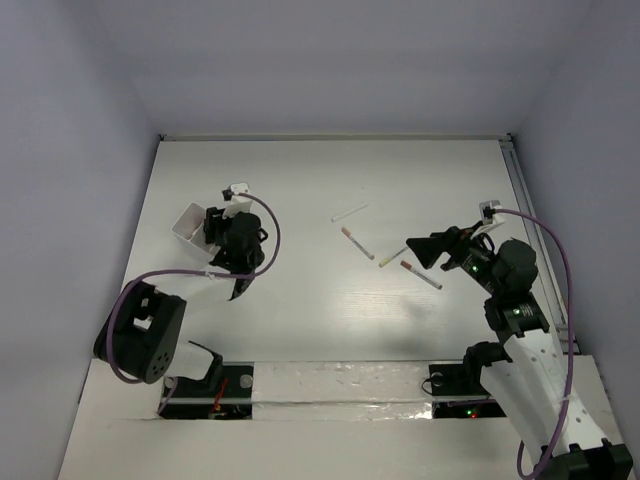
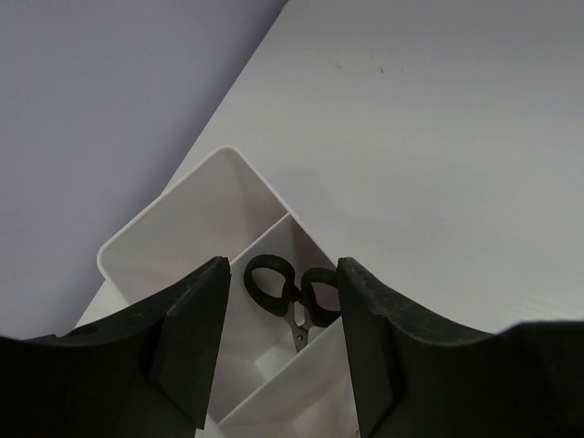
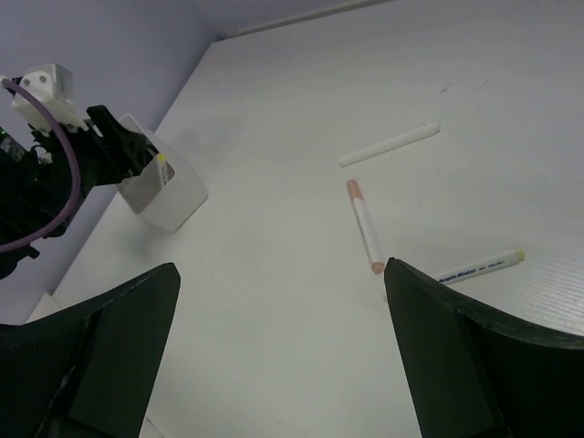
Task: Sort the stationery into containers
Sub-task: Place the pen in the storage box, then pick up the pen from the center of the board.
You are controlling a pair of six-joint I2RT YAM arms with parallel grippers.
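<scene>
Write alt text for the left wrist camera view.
The open left gripper hangs over a divided white box, its two black fingers framing black-handled scissors that lie in one compartment. The box sits on a white table beside a pale wall.

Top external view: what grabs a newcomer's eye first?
The left pincer hangs open above the white box at the table's left side, and the black-handled scissors lie inside one of its compartments. Four pens lie scattered mid-table, and the right pincer points toward them, open and holding nothing.
</scene>
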